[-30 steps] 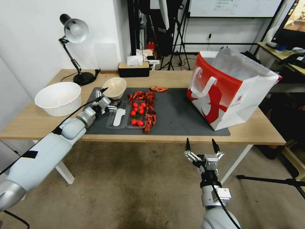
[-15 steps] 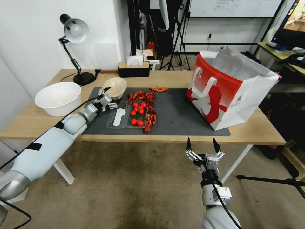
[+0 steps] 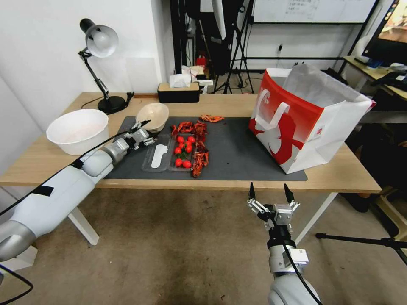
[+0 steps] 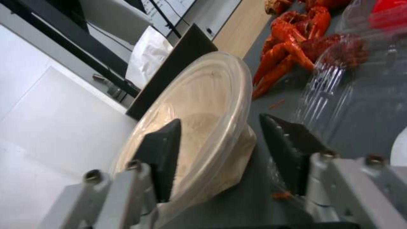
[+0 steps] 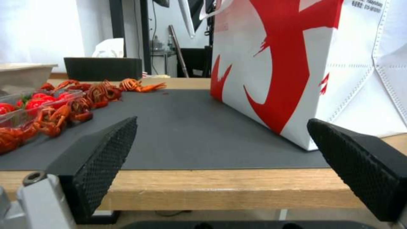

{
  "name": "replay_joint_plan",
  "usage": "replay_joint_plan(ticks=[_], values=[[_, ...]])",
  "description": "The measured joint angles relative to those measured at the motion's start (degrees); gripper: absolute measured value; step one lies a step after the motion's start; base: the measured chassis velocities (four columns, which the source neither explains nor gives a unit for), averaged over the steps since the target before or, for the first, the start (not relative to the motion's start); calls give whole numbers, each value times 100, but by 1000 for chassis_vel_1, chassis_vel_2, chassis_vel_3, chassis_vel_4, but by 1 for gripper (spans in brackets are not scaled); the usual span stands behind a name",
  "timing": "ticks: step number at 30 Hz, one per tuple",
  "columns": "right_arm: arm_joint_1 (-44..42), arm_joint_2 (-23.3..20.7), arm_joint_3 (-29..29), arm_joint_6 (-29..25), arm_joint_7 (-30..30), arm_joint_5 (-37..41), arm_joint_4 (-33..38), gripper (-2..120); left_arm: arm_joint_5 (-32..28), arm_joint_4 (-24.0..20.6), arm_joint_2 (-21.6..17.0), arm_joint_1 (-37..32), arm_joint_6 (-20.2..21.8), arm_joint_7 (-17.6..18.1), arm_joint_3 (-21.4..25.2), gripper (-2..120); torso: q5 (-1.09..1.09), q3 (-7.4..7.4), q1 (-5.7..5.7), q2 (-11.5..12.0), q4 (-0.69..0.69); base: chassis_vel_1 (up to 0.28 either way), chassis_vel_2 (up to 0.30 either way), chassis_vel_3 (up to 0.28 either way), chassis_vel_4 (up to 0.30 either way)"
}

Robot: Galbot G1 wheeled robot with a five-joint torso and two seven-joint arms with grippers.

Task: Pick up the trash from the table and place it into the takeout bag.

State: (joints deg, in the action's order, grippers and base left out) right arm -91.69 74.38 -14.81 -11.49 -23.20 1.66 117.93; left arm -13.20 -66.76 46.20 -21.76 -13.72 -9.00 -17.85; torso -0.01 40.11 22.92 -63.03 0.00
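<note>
The beige bowl [image 3: 153,115] stands on the dark mat [image 3: 237,144] of the table [image 3: 339,174], at the mat's back left corner. My left gripper [image 3: 143,130] is at the bowl's near rim and is half closed, still closing. In the left wrist view the beige bowl [image 4: 203,95] has one finger [image 4: 163,152] inside its rim and the other finger [image 4: 290,149] outside, with a gap around the rim. The red-and-white takeout bag [image 3: 305,114] stands open on the right of the table. My right gripper [image 3: 270,194] is open in front of the table's front edge, holding nothing; in the right wrist view the takeout bag [image 5: 297,63] is ahead of it.
A clear tray of cherry tomatoes [image 3: 183,151] and red crayfish shells [image 3: 199,159] lie mid-mat beside a white plastic spoon [image 3: 157,154]. A large white bowl [image 3: 78,129] stands at the left. A desk lamp [image 3: 99,42] and a black tissue box [image 3: 178,92] stand at the back.
My left gripper has edged forward and slightly down, closing on the beige bowl's near rim. The right arm has not moved.
</note>
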Motion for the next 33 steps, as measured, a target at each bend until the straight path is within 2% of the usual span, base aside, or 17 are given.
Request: replay_joint_plan(ticks=[1, 3, 5, 7, 10, 14, 23, 28, 30, 33], values=[[2, 4, 0, -1, 0, 1, -1, 100, 2, 8, -10, 14, 0, -13, -16, 39, 0, 0, 0, 0, 0, 0, 0, 0, 0], [4, 7, 0, -1, 0, 1, -2, 100, 3, 12, -16, 23, -1, -20, -28, 38, 0, 0, 0, 0, 0, 0, 0, 0, 0], [6, 23, 6, -7, -1, 1, -18, 100, 5, 29, -42, 47, -3, -42, -64, 27, 0, 0, 0, 0, 0, 0, 0, 0, 0], [7, 25, 7, -9, -1, 1, -22, 100, 6, 34, -46, 50, -4, -49, -69, 23, 0, 0, 0, 0, 0, 0, 0, 0, 0], [10, 26, 9, -15, -1, 1, -28, 100, 8, 69, -59, 79, -18, -83, -97, 9, 0, 0, 0, 0, 0, 0, 0, 0, 0], [13, 27, 10, -16, -1, 1, -29, 100, 10, 96, -66, 125, -30, -137, -131, 0, 0, 0, 0, 0, 0, 0, 0, 0, 0], [11, 43, 10, -17, 0, 1, -29, 100, -28, 90, -14, 308, -230, -324, -190, 0, 0, 0, 0, 0, 0, 0, 0, 0, 0], [11, 54, 11, -17, 1, -7, -25, 100, -446, -331, 169, 861, -253, -321, -413, 0, 1, -1, 0, 0, 0, 0, 0, 0, 0], [4, 61, 11, -16, 1, -15, -20, 100, -742, -617, 357, 1386, -115, -303, -700, 0, 2, 0, 0, 0, -1, 0, 0, 0, 0], [-2, 71, 9, -15, 1, -22, -20, 100, -972, -818, 546, 1749, 4, -285, -930, 0, 3, 0, 0, 0, 0, 0, 0, 0, 0]])
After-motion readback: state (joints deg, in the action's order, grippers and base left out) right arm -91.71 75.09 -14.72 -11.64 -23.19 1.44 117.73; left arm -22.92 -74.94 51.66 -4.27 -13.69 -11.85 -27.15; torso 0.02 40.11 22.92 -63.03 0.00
